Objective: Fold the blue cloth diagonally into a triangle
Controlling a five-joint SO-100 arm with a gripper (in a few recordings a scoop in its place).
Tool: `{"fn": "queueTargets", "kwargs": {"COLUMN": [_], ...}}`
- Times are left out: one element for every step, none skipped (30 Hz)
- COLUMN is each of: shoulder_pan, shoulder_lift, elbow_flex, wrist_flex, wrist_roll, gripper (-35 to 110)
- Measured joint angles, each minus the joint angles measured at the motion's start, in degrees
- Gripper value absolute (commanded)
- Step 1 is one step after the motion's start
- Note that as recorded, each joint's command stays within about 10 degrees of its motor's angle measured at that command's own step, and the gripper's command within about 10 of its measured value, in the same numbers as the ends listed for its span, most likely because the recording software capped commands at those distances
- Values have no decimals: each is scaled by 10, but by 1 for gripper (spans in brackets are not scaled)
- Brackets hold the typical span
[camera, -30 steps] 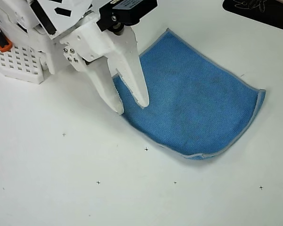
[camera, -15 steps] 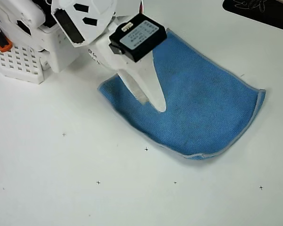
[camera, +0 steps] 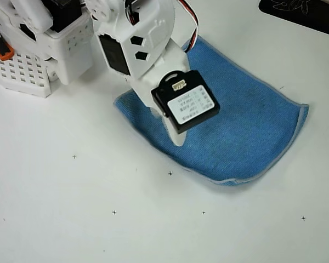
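Overhead view: your blue cloth (camera: 247,126) lay flat on the white table (camera: 71,219), centre to right of the frame, tilted diagonally. One corner sat at upper centre by the arm, one at the right edge, a rounded one at lower centre-right, and one at centre-left. Pale grey edging showed along the upper right side and the lower edge. The right corner was curled up slightly, and the lower edge near the bottom corner had a small lip.

Your white arm (camera: 142,49) came in from the upper left and reached down over the cloth's left part. A black servo with a white label (camera: 185,102) sat on top of the gripper and hid most of it. One white finger tip (camera: 177,138) poked out below the servo, over the cloth near its lower left edge. You can't tell from this angle whether the fingers were spread or pressed together, or whether they had any fabric.

The white perforated base block (camera: 22,71) stood in the upper left, an orange part (camera: 1,46) at its left edge. A dark object (camera: 301,13) cut the upper right corner. Small black cross marks (camera: 170,173) dotted the table below the cloth.
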Motion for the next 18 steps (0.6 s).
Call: {"fn": "queueTargets", "kwargs": {"shoulder_pan": [9, 17, 24, 29, 32, 33, 33, 33, 33, 33, 36, 40, 44, 44, 44, 43, 42, 41], "shoulder_lift": [-11, -27, -47, -69, -91, -112, -130, -148, -164, -180, -199, -215, -231, -248, -262, -274, -286, -296], "elbow_flex": [-9, -20, -35, -53, -71, -87, -102, -120, -136, -152, -171, -188, -204, -222, -237, -253, -272, -288], "wrist_flex": [6, 14, 24, 35, 43, 49, 56, 62, 69, 79, 97, 112, 128, 148, 157, 165, 176, 181], "wrist_roll": [-4, -8, -10, -11, -11, -11, -10, -6, -6, -6, -6, -4, -4, 1, 4, 4, 3, 4], "gripper": [35, 35, 35, 35, 35, 35, 35, 35, 35, 35, 35, 35, 35, 35, 35, 35, 35, 35]}}
